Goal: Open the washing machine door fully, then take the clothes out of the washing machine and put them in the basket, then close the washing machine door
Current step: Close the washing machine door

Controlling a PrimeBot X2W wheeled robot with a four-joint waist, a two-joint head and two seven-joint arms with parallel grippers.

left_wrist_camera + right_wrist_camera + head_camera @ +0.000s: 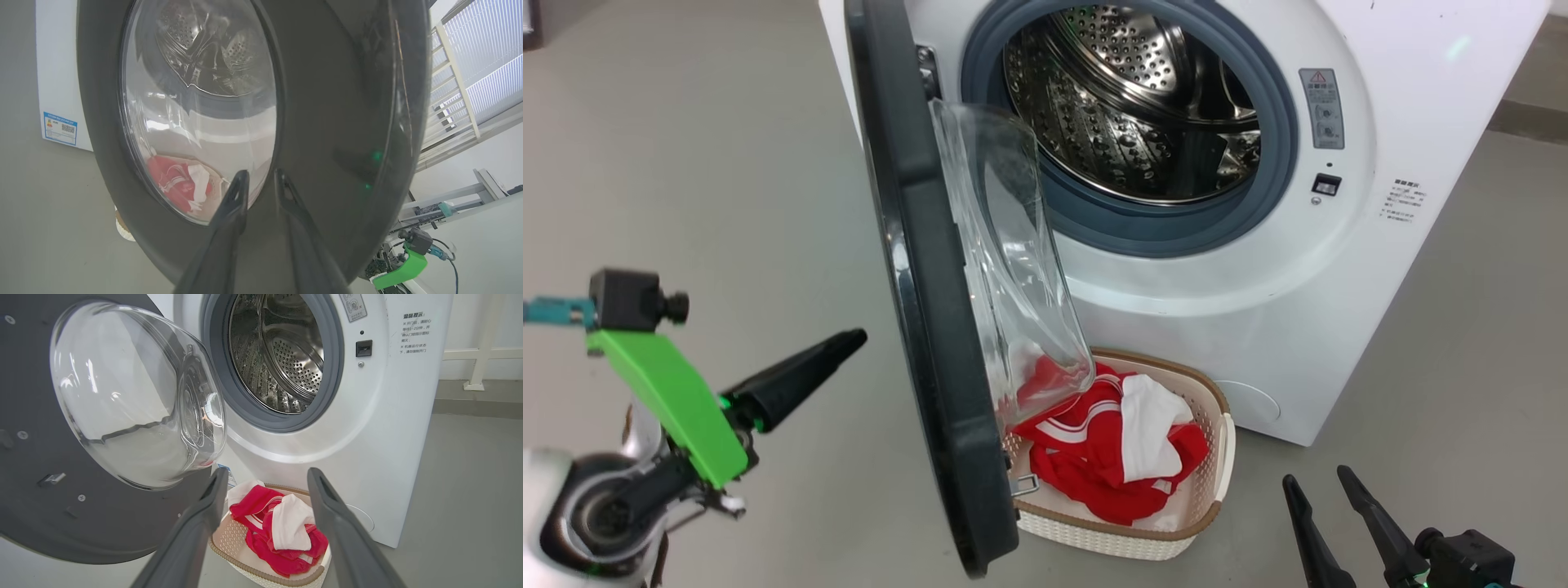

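Clothes in basket on floor at foot of washing machine; drum looks empty. Door edge-on in head view, long axis up-down, swung wide. Left pincer on door's outer side, fingers slightly parted, empty, aimed at black rim; contact: cannot tell. Right pincer wide open, empty, inner side, well apart. Left arm likely nearer for push shut. Door hides basket's left part.

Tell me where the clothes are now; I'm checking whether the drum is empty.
Head view: the red and white clothes lie in the cream basket on the floor before the washing machine, just right of the open door.
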